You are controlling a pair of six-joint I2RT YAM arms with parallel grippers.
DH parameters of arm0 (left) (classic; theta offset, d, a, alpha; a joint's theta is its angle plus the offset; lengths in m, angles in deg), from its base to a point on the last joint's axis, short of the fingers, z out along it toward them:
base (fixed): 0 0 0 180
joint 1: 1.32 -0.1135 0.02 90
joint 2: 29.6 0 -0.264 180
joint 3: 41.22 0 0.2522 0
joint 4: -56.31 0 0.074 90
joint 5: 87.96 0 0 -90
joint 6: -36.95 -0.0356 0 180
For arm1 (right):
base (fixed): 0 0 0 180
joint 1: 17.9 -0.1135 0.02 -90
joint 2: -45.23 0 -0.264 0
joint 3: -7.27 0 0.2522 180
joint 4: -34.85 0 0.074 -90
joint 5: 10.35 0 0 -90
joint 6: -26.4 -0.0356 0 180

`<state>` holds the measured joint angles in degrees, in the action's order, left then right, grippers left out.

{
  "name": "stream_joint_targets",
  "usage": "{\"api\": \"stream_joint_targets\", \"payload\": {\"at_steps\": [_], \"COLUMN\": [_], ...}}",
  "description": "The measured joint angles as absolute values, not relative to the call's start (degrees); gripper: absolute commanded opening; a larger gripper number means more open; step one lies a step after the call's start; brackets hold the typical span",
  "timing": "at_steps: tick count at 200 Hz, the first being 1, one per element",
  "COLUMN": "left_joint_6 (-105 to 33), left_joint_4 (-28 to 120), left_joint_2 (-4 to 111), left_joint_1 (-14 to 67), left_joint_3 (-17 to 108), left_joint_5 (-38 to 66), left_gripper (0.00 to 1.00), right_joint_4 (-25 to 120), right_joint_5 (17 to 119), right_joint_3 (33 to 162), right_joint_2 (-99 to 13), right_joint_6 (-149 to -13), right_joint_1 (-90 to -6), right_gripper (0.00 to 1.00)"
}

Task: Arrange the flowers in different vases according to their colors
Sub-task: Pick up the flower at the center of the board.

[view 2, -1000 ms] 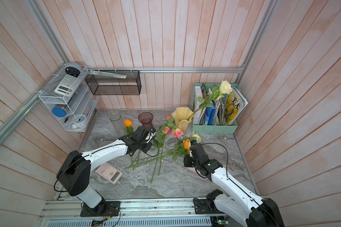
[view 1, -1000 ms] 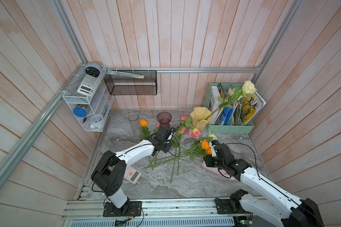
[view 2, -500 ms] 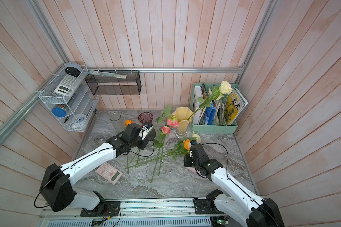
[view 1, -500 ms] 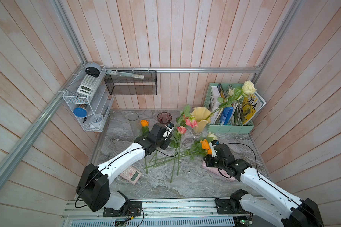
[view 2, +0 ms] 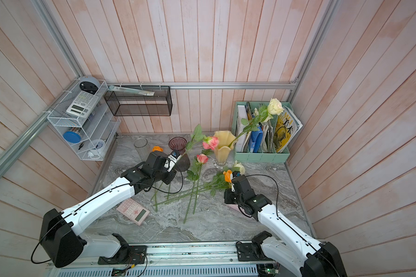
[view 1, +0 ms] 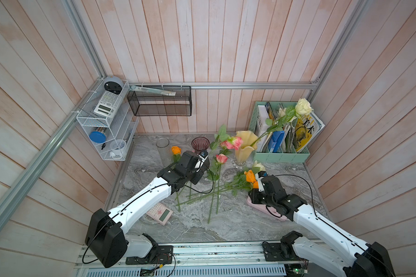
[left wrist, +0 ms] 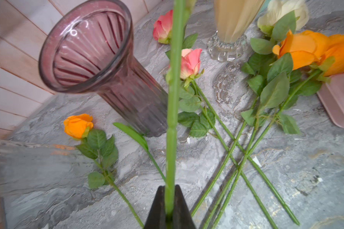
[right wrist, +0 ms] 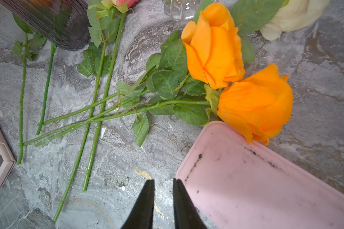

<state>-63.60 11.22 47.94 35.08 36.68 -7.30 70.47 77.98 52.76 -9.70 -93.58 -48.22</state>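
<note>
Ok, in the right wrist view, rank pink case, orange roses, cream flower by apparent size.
Largest: pink case.
Next, about alike: orange rose at the case, other orange rose.
Smallest: cream flower, though cropped.

Grey marble tabletop (view 1: 238,227) bears loose flowers (view 1: 221,158), three vases (view 1: 243,153), calculator (view 1: 159,213), pink case (view 1: 267,209)

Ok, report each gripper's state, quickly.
Left gripper: closed on the stem of a pink flower.
Right gripper: slightly open, holding nothing.
</note>
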Motion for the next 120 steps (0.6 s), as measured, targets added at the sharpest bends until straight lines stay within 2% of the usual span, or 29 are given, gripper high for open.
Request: {"api": "stream_joint_targets", "payload": {"at_steps": [91, 120], "left_joint_6": [-63.51, -62.07], "left_joint_4": [7.81, 9.43], "left_joint_2": [44.77, 47.09], "left_joint_1": [34.34, 34.25], "left_joint_3": [37.84, 42.65], "left_joint_5": [-12.22, -11.89], "left_gripper": [0.01, 0.0], "right_joint_4": [69.62, 69.49], "right_joint_5": [76.73, 76.73], "right_joint_3": [52.76, 52.76], "right_joint_2": [-10.4, -10.86], "right_joint_6": [-93.6, -93.58], "right_joint_1": [-48.22, -48.22], "right_gripper": [0.24, 0.24]}}
